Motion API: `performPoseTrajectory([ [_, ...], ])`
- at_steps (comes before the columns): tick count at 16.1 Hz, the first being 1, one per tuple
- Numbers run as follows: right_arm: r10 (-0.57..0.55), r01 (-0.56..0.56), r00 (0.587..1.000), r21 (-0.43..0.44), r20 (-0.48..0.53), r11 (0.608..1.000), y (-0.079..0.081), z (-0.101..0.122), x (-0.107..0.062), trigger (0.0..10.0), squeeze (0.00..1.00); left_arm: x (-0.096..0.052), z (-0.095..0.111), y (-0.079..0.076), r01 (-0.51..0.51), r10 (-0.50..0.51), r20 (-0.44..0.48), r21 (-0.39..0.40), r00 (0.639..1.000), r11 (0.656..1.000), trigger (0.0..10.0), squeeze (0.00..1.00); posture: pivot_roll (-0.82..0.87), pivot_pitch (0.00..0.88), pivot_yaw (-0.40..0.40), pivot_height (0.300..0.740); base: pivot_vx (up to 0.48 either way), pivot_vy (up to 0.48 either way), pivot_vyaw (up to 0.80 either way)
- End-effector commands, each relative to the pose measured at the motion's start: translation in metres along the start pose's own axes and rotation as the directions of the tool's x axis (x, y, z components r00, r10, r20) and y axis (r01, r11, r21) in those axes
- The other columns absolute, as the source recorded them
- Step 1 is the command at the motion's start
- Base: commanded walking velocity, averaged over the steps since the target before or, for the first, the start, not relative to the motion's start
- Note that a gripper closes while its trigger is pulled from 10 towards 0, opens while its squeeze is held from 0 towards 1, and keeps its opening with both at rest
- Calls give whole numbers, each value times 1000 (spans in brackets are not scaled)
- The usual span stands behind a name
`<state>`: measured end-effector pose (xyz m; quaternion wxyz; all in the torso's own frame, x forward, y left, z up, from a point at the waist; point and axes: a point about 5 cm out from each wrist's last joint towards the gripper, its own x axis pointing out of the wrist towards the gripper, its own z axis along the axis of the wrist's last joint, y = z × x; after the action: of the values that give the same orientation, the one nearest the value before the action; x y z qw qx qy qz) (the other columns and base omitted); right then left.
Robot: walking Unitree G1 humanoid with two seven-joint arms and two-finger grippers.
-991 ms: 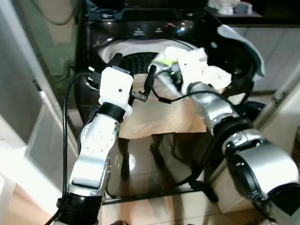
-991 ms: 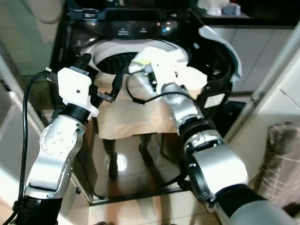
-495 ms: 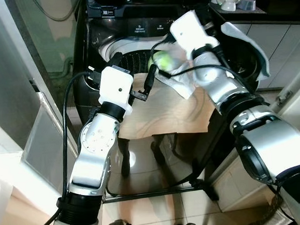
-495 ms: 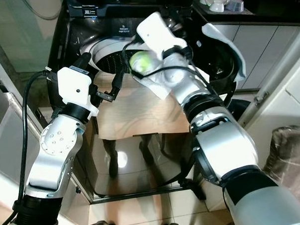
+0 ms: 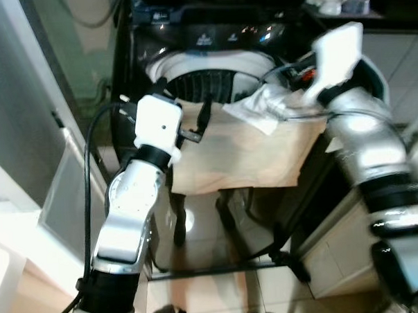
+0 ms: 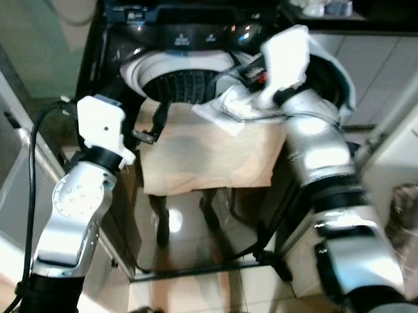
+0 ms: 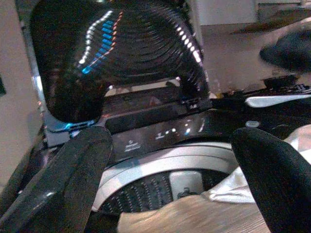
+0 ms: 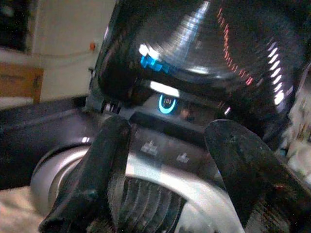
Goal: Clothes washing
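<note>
the robot stands before the top-loading washing machine, whose drum is open, and i think both arms are raised over the wooden stool so the laundry can go over the rim. the left gripper hangs near the stool's edge with its fingers apart and nothing between them. the right gripper is also spread and empty, while the white cloth lies crumpled on the stool's far corner, just beside the drum's rim and under the right forearm.
</note>
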<state>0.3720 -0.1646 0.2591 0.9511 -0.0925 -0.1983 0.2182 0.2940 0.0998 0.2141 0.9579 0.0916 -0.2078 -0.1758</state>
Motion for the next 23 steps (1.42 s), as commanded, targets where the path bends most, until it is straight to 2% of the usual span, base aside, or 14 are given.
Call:
performPoseTrajectory([
  [1,33,-32,997,25,-63,999,5,-16,-3,10000,0,6,3,-7,43,-43,17,-15,999,999,10000,0,28,10,2,740,0,0,0],
  [4,64,-64,963,7,-261,998,21,-55,-7,10000,0,10,5,-8,53,-53,27,-13,998,999,10000,0,54,0,-7,740,0,0,0],
  [6,219,-230,914,8,-340,973,35,-55,-18,10000,0,4,7,0,21,-21,23,9,1000,1000,10000,0,89,0,-23,740,0,0,0],
  [8,251,-247,902,58,-351,967,35,-55,-16,10000,0,2,6,2,9,-9,17,13,1000,1000,10000,0,98,1,-27,740,0,0,0],
  [10,232,-224,888,69,-397,972,41,-71,-6,10000,0,1,6,2,6,-7,18,13,1000,1000,10000,0,107,4,-29,740,0,0,0],
  [13,134,-156,885,-14,-446,988,60,-82,13,10000,0,1,5,-1,20,-20,11,2,1000,1000,10000,0,117,7,-28,740,0,0,0],
  [15,94,-160,849,-84,-520,984,72,-94,17,10000,0,-4,-5,-26,197,-200,-53,-60,978,979,10000,0,131,16,-35,740,0,0,0],
  [16,88,-166,831,-94,-549,982,73,-98,15,10000,0,-7,-7,-31,225,-229,-67,-70,971,972,10000,0,133,19,-34,740,0,0,0],
  [18,-23,-193,775,-271,-631,943,65,-108,9,10000,0,-10,-6,-32,220,-224,-77,-67,971,973,10000,0,155,30,-41,740,0,0,0],
  [19,-75,-201,775,-356,-628,913,60,-107,9,10000,0,-10,-6,-31,212,-216,-78,-64,973,975,10000,0,159,33,-44,740,0,0,0],
  [20,-226,-122,811,-533,-540,837,43,-95,16,10000,0,-11,-6,-29,201,-205,-82,-59,975,978,10000,0,165,35,-49,740,0,0,0],
  [21,-329,-6,834,-605,-442,796,30,-81,23,10000,0,-11,-6,-27,193,-197,-86,-55,977,980,10000,0,165,35,-49,740,0,0,0],
  [22,-374,147,859,-531,-350,834,24,-61,35,10000,0,-11,-6,-26,177,-181,-88,-49,979,983,10000,0,166,31,-59,740,0,0,0],
  [23,-377,266,867,-337,-326,903,22,-52,41,10000,0,-10,-6,-25,166,-170,-91,-45,981,985,10000,0,154,27,-61,740,0,0,0],
])
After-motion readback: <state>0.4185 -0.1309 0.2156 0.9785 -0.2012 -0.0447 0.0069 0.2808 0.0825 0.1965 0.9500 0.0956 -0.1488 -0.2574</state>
